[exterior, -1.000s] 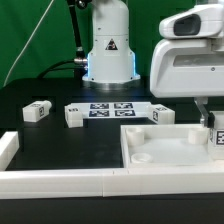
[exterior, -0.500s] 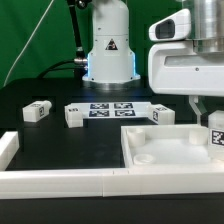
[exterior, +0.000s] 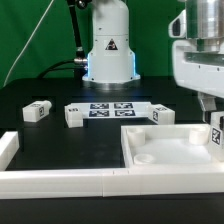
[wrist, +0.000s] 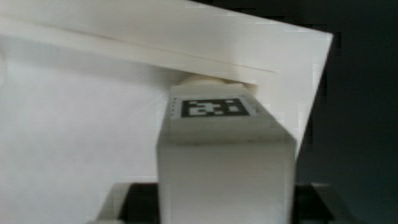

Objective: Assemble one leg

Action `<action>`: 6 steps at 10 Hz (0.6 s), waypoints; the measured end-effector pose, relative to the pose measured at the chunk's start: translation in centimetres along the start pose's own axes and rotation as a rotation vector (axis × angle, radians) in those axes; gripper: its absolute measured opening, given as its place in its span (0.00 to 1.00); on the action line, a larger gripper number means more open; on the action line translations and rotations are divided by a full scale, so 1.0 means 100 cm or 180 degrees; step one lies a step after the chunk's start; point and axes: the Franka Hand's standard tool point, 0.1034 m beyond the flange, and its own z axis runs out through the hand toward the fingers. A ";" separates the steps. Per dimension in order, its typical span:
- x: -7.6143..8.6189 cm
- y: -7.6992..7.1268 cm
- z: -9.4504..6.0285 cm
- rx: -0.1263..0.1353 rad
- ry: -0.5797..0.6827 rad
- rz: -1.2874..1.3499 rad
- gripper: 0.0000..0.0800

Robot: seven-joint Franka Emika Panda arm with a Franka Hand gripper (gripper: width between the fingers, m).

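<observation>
The claw (exterior: 214, 118) hangs at the exterior view's right edge, below the large white arm housing, with one dark finger (exterior: 204, 104) visible. It is cropped by the frame, so its opening width cannot be determined from that view. In the wrist view a small stubby white plastic leg (wrist: 222, 150) carrying a black-and-white square tag fills the centre and reaches down to dark finger parts at the frame edge; whether the fingers clamp it cannot be confirmed. In the exterior view the same tagged leg (exterior: 217, 134) shows directly beneath the claw, over the panel's right side.

One large square white panel (exterior: 160, 140) with a raised rim lies under and beside the claw, extending toward the exterior view's left. Three round corner sockets are visible in it.

One thin flat white marker board (exterior: 110, 109) lies farther left of the claw, on the black table (exterior: 60, 145).

Three more stubby white tagged legs lie loose: one (exterior: 162, 114) near the claw just beyond the panel, one (exterior: 74, 116) touching the marker board's left end, and one (exterior: 36, 111) farthest from the claw.
</observation>
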 end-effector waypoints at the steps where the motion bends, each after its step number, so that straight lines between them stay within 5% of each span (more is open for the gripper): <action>1: 0.001 0.001 0.000 0.0000 -0.0030 0.0326 0.37; 3: 0.002 0.001 0.000 -0.0008 -0.0080 0.0749 0.37; 5: -0.001 0.002 0.001 -0.0017 -0.0103 0.1016 0.64; 6: -0.001 0.002 0.002 -0.0017 -0.0103 0.1012 0.64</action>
